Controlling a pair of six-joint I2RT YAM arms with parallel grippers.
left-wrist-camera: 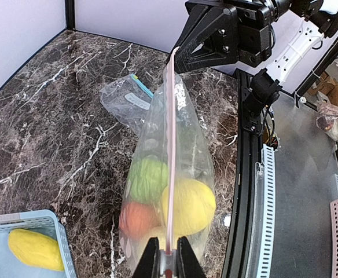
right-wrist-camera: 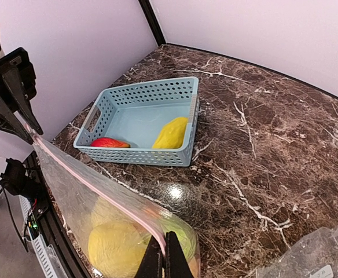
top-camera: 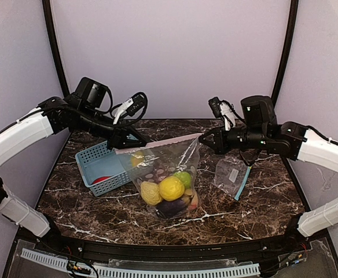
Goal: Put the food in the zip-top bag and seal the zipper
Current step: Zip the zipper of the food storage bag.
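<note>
Most of the food [top-camera: 172, 188] sits inside the zip-top bag [top-camera: 163, 165], hung over the counter [top-camera: 261, 200] by its pink zipper [top-camera: 157, 143]. The left fingers [left-wrist-camera: 150, 262] and right fingers [right-wrist-camera: 155, 262] each clench one end of it. A yellow piece [right-wrist-camera: 170, 133] and a red piece [right-wrist-camera: 110, 142] lie in the basket [right-wrist-camera: 140, 92]. Sealing seems in hand; next, a pinch should run along the strip.

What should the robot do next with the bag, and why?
Probably slide the right gripper along the pink zipper toward the left gripper, pressing it shut: both pinch its ends, holding it taut with the bag hanging below. Note a yellow piece and a red piece lie in the basket.
</note>
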